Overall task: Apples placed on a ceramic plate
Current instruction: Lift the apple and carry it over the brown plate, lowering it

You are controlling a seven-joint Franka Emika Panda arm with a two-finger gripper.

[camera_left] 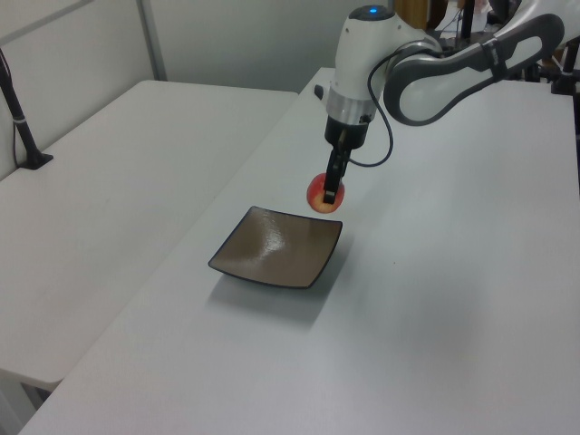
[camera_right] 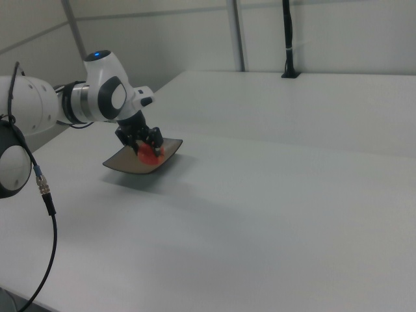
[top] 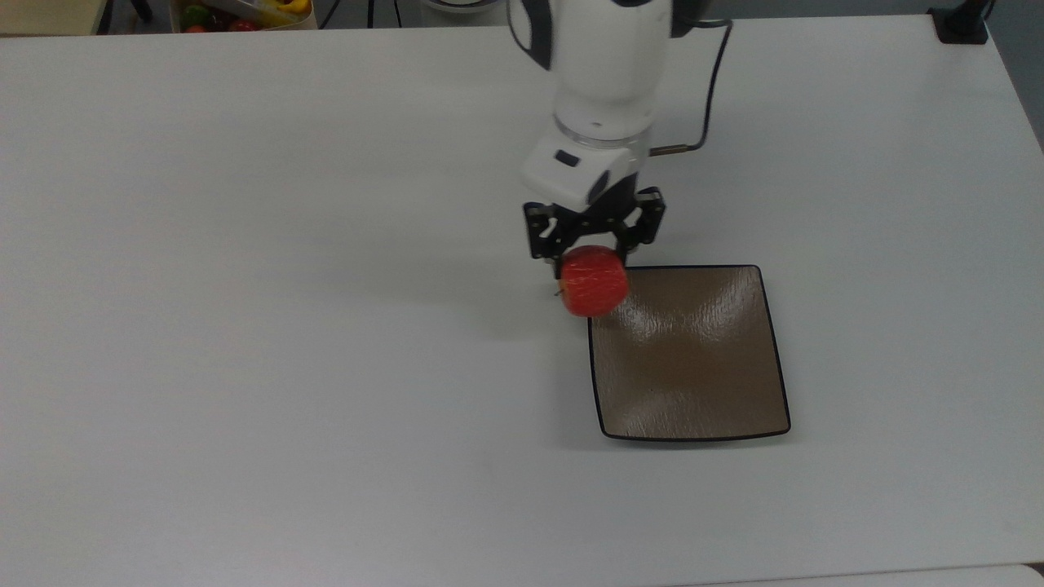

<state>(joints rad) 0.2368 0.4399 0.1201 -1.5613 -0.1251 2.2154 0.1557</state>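
Apple held in the air over a corner of the plate

The white bench point(top: 245, 367) lies bare and wide on every side of the ceramic plate point(top: 693, 367), with much free room toward the top view's left and bottom edges. The square brown plate sits flat with nothing in it. The claw point(top: 593, 244) hangs above the plate's upper-left corner in the top view, its fingers closed on the red apple point(top: 594, 281), which is lifted clear of the bench at that corner. Far from the plate, beyond the bench's top-left edge in the top view, a box holds mixed fruit point(top: 236, 15).
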